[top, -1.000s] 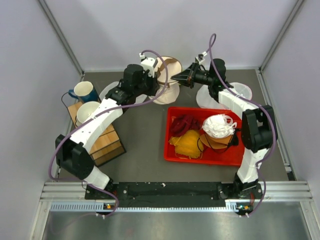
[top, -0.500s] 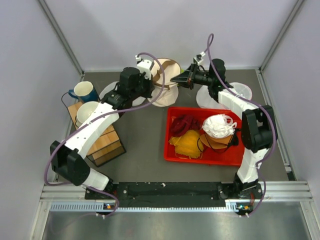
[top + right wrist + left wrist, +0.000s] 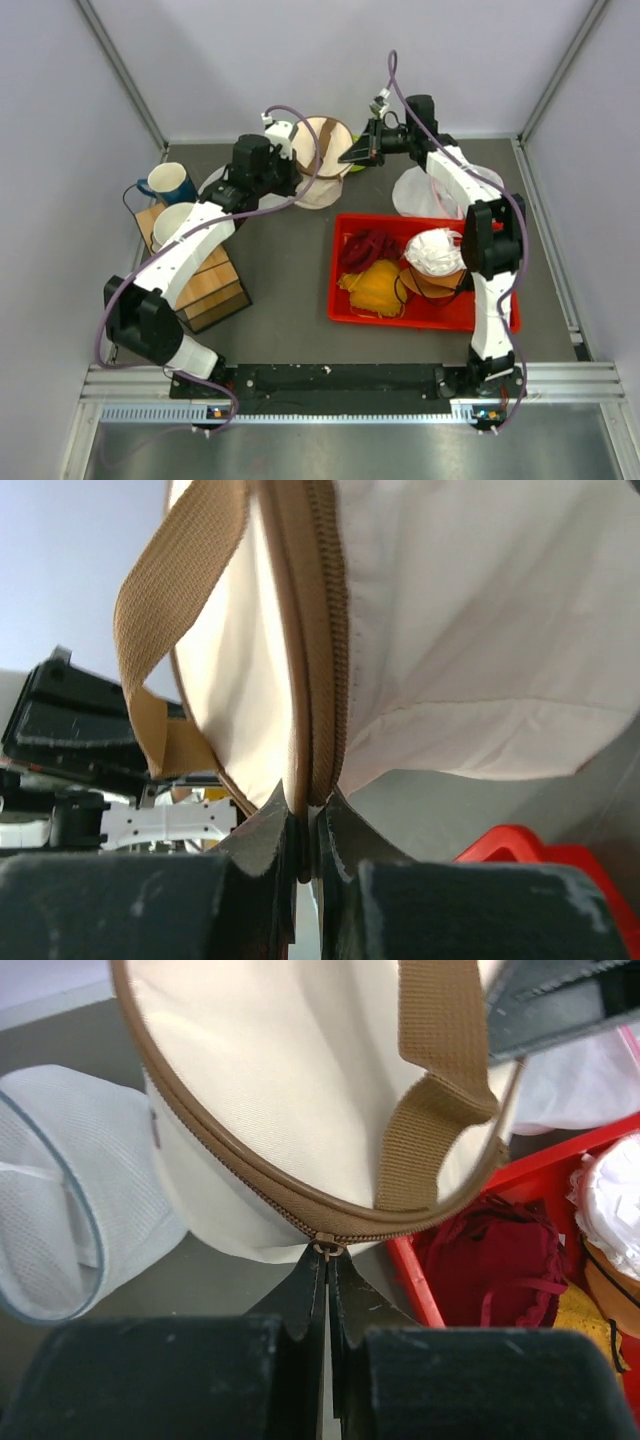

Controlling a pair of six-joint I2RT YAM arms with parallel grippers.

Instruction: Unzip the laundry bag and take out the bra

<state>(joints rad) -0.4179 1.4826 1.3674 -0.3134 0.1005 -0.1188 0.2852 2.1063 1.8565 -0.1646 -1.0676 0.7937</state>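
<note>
The cream laundry bag (image 3: 322, 150) with brown trim stands at the back centre, its round zippered end facing up. My left gripper (image 3: 298, 176) is at its near-left rim. In the left wrist view it (image 3: 327, 1260) is shut on the brown zipper pull (image 3: 327, 1246). My right gripper (image 3: 352, 157) is at the bag's right rim. In the right wrist view it (image 3: 310, 808) is shut on the zipper edging (image 3: 318, 630). A brown handle strap (image 3: 440, 1110) crosses the end. The black bra is hidden.
A red tray (image 3: 345, 312) at the near right holds a dark red garment (image 3: 365, 248), a yellow one (image 3: 375, 285) and a white cupped one (image 3: 435, 250). White mesh pouches (image 3: 215, 185) (image 3: 420, 192) flank the bag. Mugs (image 3: 170, 182) and a wooden box (image 3: 210, 285) stand left.
My left gripper has moved a little to the left along the bag's rim. My right wrist has turned and dipped a little, and the bag's end has turned with it.
</note>
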